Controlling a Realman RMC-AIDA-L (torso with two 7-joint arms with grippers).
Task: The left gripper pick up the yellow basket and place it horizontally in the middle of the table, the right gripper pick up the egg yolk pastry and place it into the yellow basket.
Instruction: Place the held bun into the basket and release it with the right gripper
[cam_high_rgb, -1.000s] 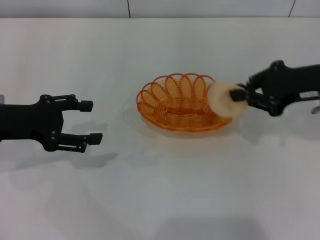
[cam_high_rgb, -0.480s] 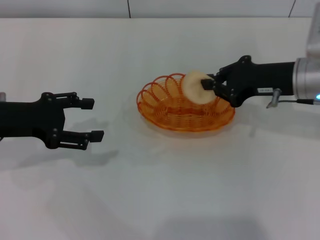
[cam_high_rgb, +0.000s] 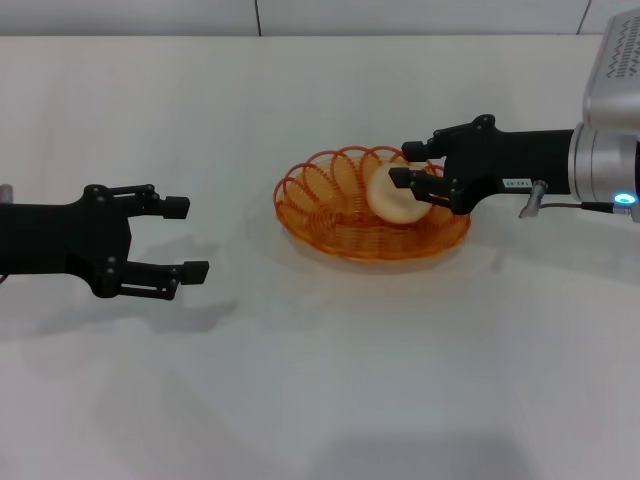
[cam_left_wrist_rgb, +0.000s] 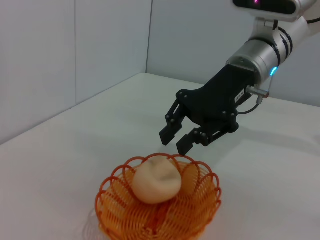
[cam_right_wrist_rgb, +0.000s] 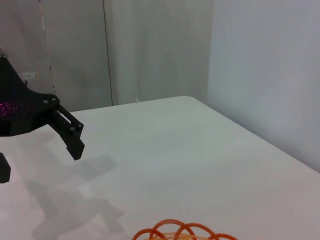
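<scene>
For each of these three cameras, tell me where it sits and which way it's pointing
Head view: on the robot's head, looking forward and down at the table; shows the left gripper, open, and the right gripper, open over the yellow basket.
Left wrist view: on the left arm, facing the basket, the egg yolk pastry and the right gripper.
Right wrist view: on the right arm, facing the left gripper across the table.
Shared: all three show the basket.

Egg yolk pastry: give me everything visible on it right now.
The egg yolk pastry is a small, smooth, pale cream dome. It sits tilted inside the yellow basket, leaning on the far wall's orange loops. The right claw hangs open just above it, apart from it in the left wrist view. No cracks or dents are visible.
</scene>
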